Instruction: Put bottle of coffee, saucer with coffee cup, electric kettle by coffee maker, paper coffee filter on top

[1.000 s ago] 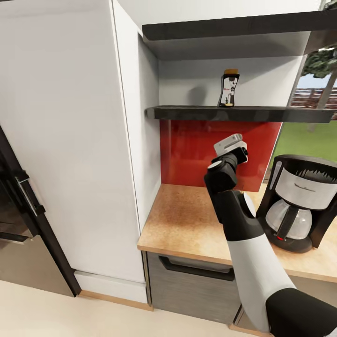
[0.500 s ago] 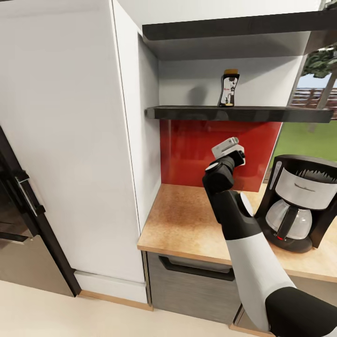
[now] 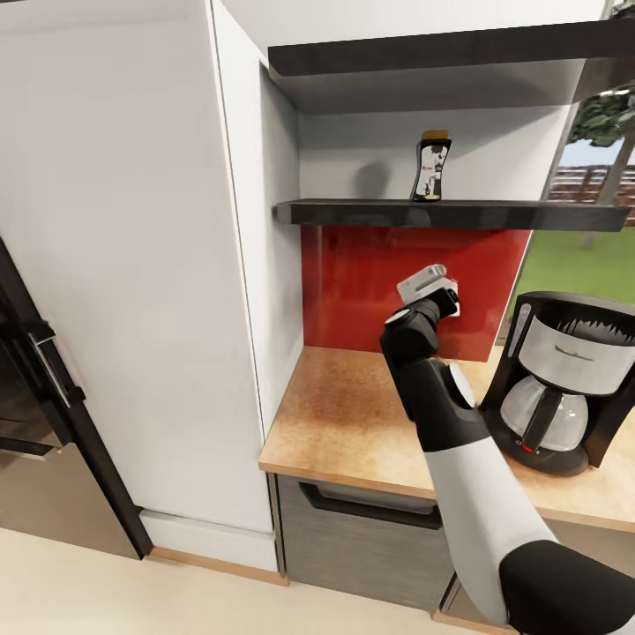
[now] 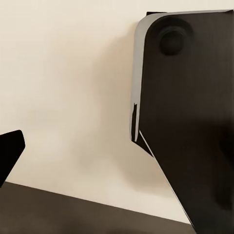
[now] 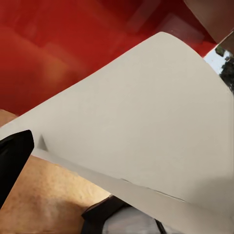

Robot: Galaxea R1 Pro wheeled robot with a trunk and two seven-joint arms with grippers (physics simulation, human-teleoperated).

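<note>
My right gripper [image 3: 440, 296] is raised above the countertop [image 3: 353, 414], in front of the red backsplash and left of the coffee maker [image 3: 564, 379]. It is shut on a pale paper coffee filter [image 3: 421, 282]. In the right wrist view the filter [image 5: 146, 122] spreads wide past one dark fingertip [image 5: 12, 151]. The bottle of coffee [image 3: 431, 167] stands upright on the dark shelf [image 3: 353, 212], above the gripper and apart from it. The left wrist view holds one dark fingertip [image 4: 9, 152] over a beige floor beside a dark body panel.
A tall white cabinet [image 3: 132, 265] walls off the counter's left end. A dark appliance [image 3: 35, 388] stands further left. A second shelf [image 3: 441, 48] sits above the bottle. A grey drawer [image 3: 370, 520] is under the counter. A window opens at the right.
My right gripper with the filter has drifted slightly left and down, away from the coffee maker. The bottle and the coffee maker have not moved.
</note>
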